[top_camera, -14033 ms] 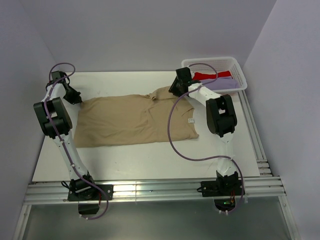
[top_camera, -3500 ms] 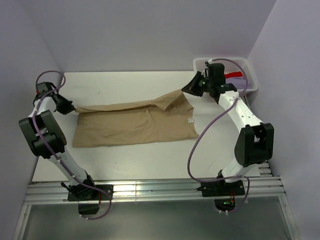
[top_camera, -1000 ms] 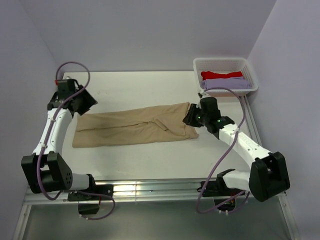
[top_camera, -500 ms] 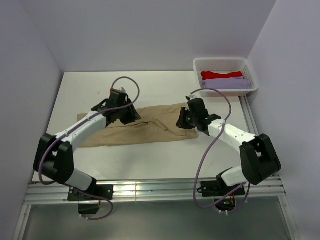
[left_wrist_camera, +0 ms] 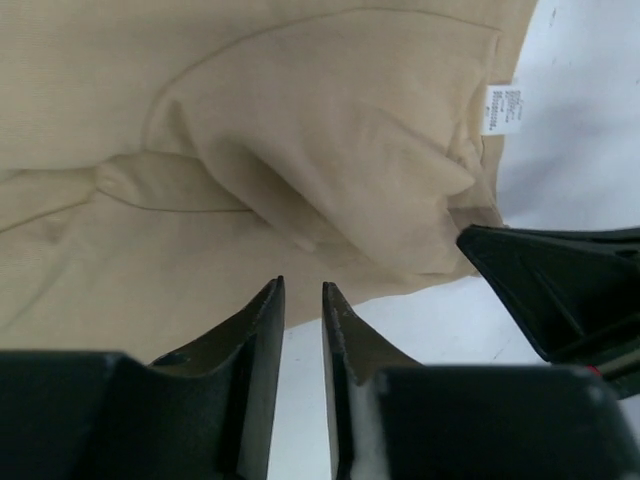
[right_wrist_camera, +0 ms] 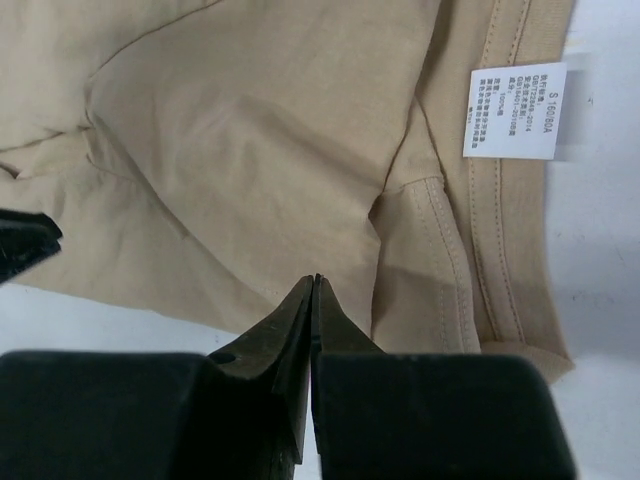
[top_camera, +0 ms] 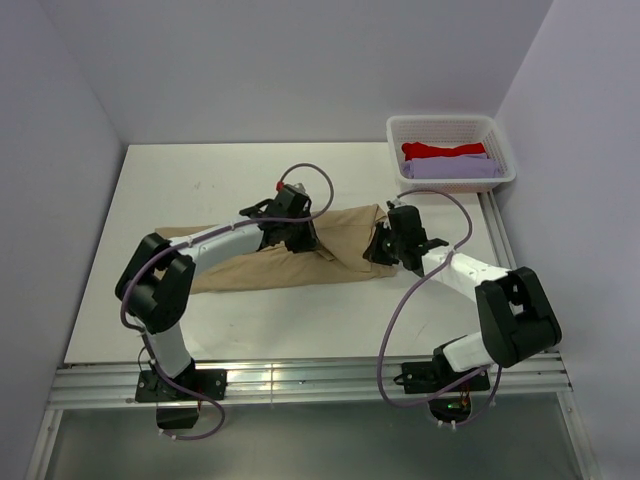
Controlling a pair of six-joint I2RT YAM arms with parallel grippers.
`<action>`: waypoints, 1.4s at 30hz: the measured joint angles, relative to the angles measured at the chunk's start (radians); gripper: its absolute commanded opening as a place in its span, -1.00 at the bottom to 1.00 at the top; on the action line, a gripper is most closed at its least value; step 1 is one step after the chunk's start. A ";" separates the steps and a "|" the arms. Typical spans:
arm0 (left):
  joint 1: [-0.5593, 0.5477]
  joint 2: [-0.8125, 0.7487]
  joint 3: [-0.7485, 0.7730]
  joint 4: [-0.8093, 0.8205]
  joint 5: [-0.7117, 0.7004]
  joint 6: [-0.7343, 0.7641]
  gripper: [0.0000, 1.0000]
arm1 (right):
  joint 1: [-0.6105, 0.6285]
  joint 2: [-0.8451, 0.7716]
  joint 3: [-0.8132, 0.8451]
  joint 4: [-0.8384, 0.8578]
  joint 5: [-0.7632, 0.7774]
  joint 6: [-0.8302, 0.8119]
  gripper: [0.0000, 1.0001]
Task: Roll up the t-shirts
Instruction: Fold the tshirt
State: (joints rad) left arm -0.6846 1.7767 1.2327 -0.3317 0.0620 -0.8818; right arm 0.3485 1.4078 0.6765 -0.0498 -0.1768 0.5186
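The tan t-shirt [top_camera: 265, 268] lies folded into a long band across the table, its neck end with the white label [right_wrist_camera: 514, 110] to the right. My left gripper [top_camera: 308, 240] hovers over the near edge of the band's right half. Its jaws [left_wrist_camera: 302, 285] stand a narrow gap apart with nothing between them. My right gripper [top_camera: 381, 250] sits at the neck end, close to the left one. Its jaws [right_wrist_camera: 315, 280] are pressed together over the tan cloth [right_wrist_camera: 250, 130], and no fold shows between them. The red t-shirt [top_camera: 443, 150] and the lavender t-shirt [top_camera: 452, 168] lie in the basket.
The white lattice basket [top_camera: 450, 121] stands at the table's back right corner. Bare white table [top_camera: 200, 175] lies behind and in front of the shirt. A metal rail [top_camera: 300, 378] runs along the near edge by the arm bases. The right gripper's black fingers [left_wrist_camera: 560, 280] show in the left wrist view.
My left arm has swung from the shirt's far left end to its right half, its jaws now slightly open. My right gripper has shifted toward the near edge at the neck end and closed.
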 measured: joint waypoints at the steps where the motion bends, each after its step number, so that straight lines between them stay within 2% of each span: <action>1: -0.006 0.006 0.006 0.002 0.000 0.000 -0.52 | -0.002 0.007 -0.002 0.009 -0.002 0.002 -0.91; 8: -0.035 0.054 0.018 0.014 -0.003 -0.002 -0.60 | -0.009 0.079 -0.004 0.058 -0.024 0.013 -0.99; 19: -0.070 0.115 0.027 0.023 -0.007 -0.007 -0.33 | -0.009 0.145 -0.004 0.090 -0.031 0.016 -1.00; 30: -0.072 0.151 0.040 0.037 -0.031 -0.008 -0.24 | -0.011 0.154 -0.004 0.107 -0.050 0.016 -1.00; 38: -0.072 0.178 0.059 0.042 -0.042 -0.023 -0.38 | -0.011 0.154 -0.004 0.110 -0.053 0.016 -1.00; 41: -0.072 0.184 0.080 0.042 -0.061 -0.023 -0.59 | -0.011 0.154 -0.004 0.111 -0.054 0.016 -1.00; 42: -0.072 0.186 0.087 0.042 -0.066 -0.024 -0.73 | -0.011 0.154 -0.004 0.111 -0.054 0.016 -1.00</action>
State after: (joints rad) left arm -0.7563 1.9629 1.3193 -0.2897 -0.0040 -0.9054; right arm 0.3374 1.5623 0.6727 0.0612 -0.2306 0.5346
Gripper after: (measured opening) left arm 0.228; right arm 0.007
